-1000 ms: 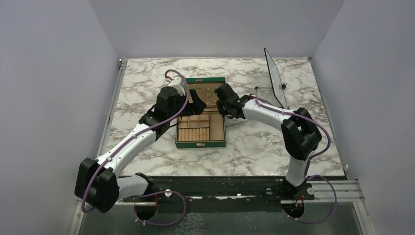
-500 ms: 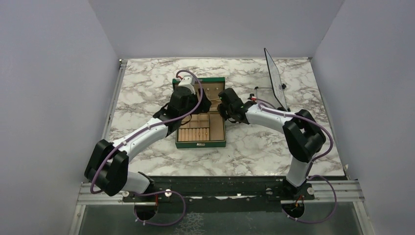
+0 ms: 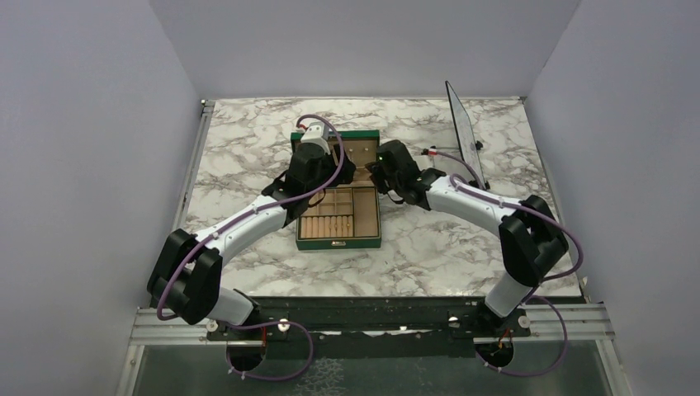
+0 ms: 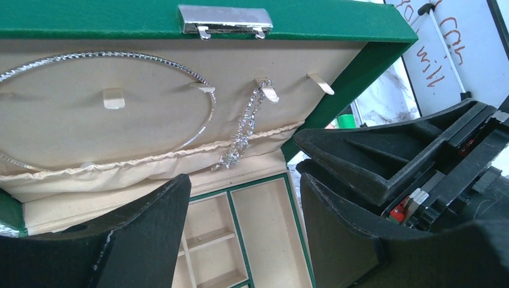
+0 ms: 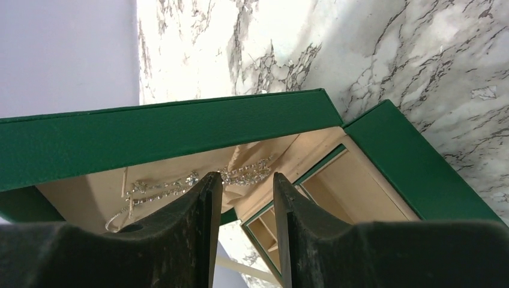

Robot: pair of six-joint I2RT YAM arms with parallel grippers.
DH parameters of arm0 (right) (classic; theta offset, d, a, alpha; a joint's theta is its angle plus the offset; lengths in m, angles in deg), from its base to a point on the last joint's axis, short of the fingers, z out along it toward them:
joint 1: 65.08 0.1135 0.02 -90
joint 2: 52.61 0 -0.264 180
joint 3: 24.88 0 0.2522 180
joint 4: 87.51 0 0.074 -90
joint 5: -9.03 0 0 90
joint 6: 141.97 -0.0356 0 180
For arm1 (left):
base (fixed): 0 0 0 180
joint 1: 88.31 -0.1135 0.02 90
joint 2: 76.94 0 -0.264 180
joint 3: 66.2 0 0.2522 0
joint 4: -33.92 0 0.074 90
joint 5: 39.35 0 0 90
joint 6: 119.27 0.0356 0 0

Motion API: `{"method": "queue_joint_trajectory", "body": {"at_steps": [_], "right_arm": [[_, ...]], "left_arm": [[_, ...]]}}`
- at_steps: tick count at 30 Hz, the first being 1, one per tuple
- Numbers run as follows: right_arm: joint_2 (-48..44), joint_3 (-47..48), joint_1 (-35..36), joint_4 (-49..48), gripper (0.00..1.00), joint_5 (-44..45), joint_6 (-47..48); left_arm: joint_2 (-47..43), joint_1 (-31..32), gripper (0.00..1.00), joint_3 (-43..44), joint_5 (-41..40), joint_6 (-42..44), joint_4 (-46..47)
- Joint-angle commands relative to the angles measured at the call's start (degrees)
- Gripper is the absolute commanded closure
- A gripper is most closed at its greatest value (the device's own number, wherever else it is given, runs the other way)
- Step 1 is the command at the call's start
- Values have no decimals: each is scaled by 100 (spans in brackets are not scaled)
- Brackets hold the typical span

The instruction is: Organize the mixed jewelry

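Left fingers: released, spread wide, nothing between them. They hang over the back of the tray, pointing at the inside of the lid. Right fingers: also released, but with only a narrow gap, and nothing in it that I can see. Their tips are close to the lid's lining, and I cannot tell whether they touch it. The left wrist view shows the right arm's head just beside the left fingers, on their right. Jewelry seen: a thin silvery hoop hangs against the lid's beige lining, over small tabs. A sparkly chain dangles from a tab to its right, with its lower end on the ruffled edge of the pocket. In the right wrist view, sparkly strands lie across the lining just past the fingertips. Both pieces are on the lid, and none shows in the tray sections that I can see. The lid stands open at the far side of the green box, with a silver clasp on its top edge. The tray has beige divided sections and a row of rolls in the front part. The box sits mid-desk, and both wrists are over its back half. A whiteboard with red writing stands at the far right of the desk.
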Motion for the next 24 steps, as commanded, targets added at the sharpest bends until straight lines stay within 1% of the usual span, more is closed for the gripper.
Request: {"method": "queue_joint_trajectory", "body": {"at_steps": [1, 6, 14, 19, 24], "right_arm": [[317, 386, 25, 320, 58, 137, -216], [678, 677, 26, 354, 58, 98, -418], [957, 996, -6, 423, 59, 182, -530], [1155, 1308, -5, 1051, 62, 156, -793], [1252, 1369, -10, 1424, 66, 90, -1034]], "left_arm": [[-165, 25, 32, 38, -246, -19, 182], [-226, 25, 31, -15, -291, -6, 139], [-338, 23, 31, -107, -402, 16, 123], [-173, 25, 31, 21, -94, 106, 167], [5, 25, 32, 118, -114, 130, 144]]}}
